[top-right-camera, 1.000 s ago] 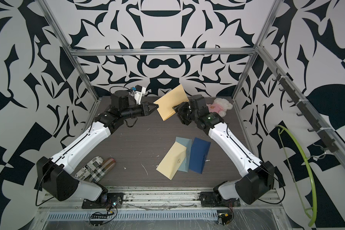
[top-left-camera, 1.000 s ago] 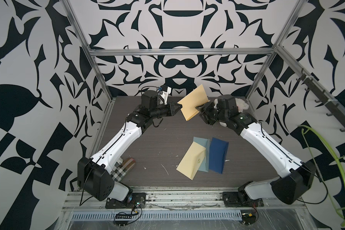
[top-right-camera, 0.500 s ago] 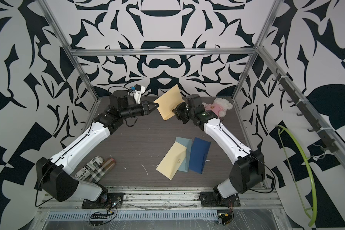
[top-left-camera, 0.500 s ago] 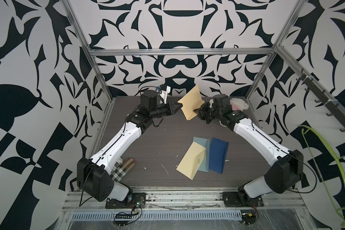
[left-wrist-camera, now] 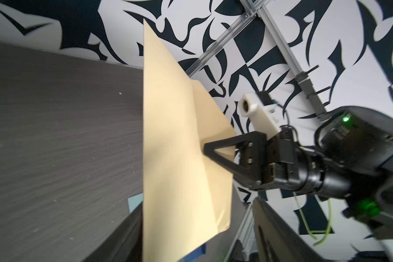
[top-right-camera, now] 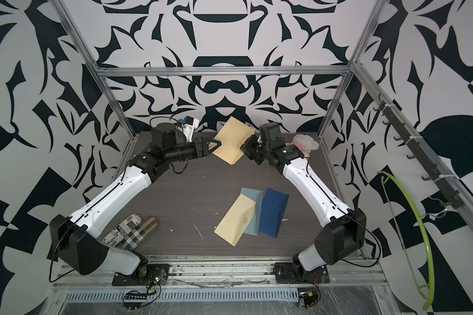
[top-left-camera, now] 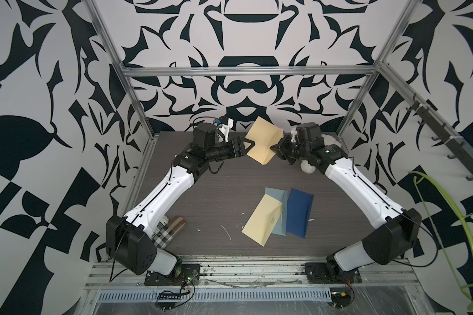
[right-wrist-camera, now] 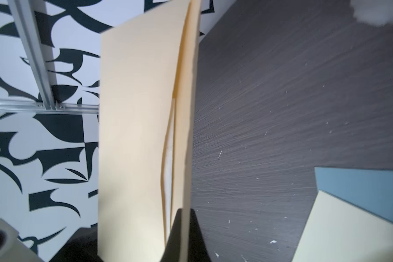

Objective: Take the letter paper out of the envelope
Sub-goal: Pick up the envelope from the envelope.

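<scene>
**Tan envelope, aloft over the back of the counter**
White letter paper shows as a sliver inside the envelope's gaping mouth. Right end effector is clenched on one edge. Left end effector is released, fingers spread about the opposite edge. Nearer the counter's front lie overlapping cream, light blue and navy envelopes.

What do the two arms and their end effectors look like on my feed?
The left arm and right arm match: white link shells, black joint housings and black wrists. A black cable runs along each white link. The left end effector and right end effector have black, open-framed triangular fingers. A white camera mount sits on each wrist; a green light glows on the right arm.
</scene>
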`<state>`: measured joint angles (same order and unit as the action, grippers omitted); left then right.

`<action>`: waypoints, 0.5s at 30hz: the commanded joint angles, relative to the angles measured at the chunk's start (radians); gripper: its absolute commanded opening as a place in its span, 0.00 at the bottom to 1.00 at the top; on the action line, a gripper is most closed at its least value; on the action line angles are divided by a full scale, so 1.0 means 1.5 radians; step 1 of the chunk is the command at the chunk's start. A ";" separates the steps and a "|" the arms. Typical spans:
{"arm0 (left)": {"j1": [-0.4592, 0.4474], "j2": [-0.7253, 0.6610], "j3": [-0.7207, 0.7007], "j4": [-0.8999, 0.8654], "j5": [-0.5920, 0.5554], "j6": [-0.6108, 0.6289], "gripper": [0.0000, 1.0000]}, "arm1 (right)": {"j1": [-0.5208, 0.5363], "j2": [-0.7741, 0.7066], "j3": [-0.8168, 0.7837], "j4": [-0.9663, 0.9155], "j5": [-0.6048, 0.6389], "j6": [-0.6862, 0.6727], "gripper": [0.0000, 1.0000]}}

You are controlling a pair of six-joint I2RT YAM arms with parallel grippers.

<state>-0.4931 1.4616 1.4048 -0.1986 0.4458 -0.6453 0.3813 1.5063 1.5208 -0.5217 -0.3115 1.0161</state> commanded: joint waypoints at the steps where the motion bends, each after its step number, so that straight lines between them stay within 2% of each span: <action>1: 0.033 0.000 0.031 -0.049 0.012 0.050 0.93 | -0.031 -0.019 0.063 -0.078 -0.086 -0.191 0.00; 4: 0.064 0.011 0.037 -0.062 0.079 0.079 0.93 | -0.058 -0.014 0.099 -0.156 -0.164 -0.327 0.00; 7: 0.090 0.031 0.027 -0.046 0.165 0.083 0.93 | -0.076 -0.015 0.106 -0.200 -0.236 -0.414 0.00; 11: 0.104 0.065 0.018 -0.045 0.254 0.082 0.90 | -0.095 -0.009 0.105 -0.204 -0.345 -0.443 0.00; 15: 0.105 0.081 -0.014 0.009 0.316 0.042 0.90 | -0.095 -0.005 0.087 -0.130 -0.443 -0.401 0.00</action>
<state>-0.3393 1.5753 1.4193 -0.2337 0.7834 -0.5571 0.2398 1.5063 1.6478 -0.7864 -0.7998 0.4408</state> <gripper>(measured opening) 0.901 0.046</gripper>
